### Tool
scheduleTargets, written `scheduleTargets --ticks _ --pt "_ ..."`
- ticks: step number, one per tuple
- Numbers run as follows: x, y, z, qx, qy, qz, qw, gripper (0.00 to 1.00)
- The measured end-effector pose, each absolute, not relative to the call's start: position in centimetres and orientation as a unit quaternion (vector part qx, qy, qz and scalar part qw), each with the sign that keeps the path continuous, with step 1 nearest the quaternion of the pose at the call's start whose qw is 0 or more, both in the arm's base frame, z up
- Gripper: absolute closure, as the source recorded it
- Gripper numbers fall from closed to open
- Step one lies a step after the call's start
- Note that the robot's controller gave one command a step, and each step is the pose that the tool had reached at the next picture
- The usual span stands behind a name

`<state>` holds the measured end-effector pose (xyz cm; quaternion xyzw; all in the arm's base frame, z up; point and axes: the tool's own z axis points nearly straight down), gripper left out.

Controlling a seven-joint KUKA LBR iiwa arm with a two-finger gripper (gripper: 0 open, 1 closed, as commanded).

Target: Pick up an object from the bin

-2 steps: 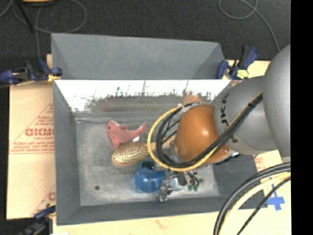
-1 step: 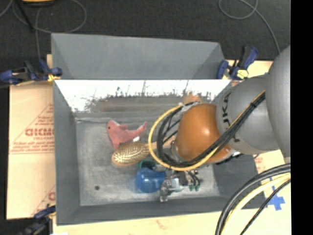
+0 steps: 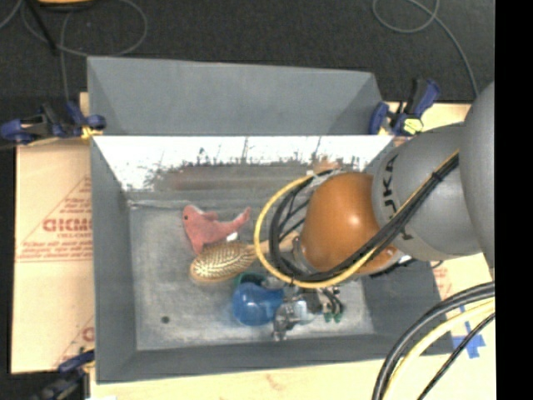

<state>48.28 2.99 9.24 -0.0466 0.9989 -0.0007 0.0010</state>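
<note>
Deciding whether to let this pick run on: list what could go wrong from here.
1. The gripper sits at the edge of the blue rounded object, not over its middle; an off-centre grasp may slip.
2. The gold hairbrush lies close beside that object and could get nudged or dragged.
3. All this is near the bin's front wall, so the gripper might scrape it.

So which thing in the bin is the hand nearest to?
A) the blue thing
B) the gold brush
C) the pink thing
A: the hand sits right beside the blue thing, while the brush and the pink thing lie farther off.
</note>
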Motion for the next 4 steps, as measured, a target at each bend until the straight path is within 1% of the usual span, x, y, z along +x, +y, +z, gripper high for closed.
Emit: scheduleTargets --ticks 1,3,4 --pt "48.2 3.0 10.4 -0.046 0.999 -0.001 -0.002 1.00" --pt "48.3 3.0 13.9 -0.046 0.999 -0.001 0.000 1.00" --pt "48.2 3.0 15.1 -0.045 0.999 -0.001 0.000 1.00"
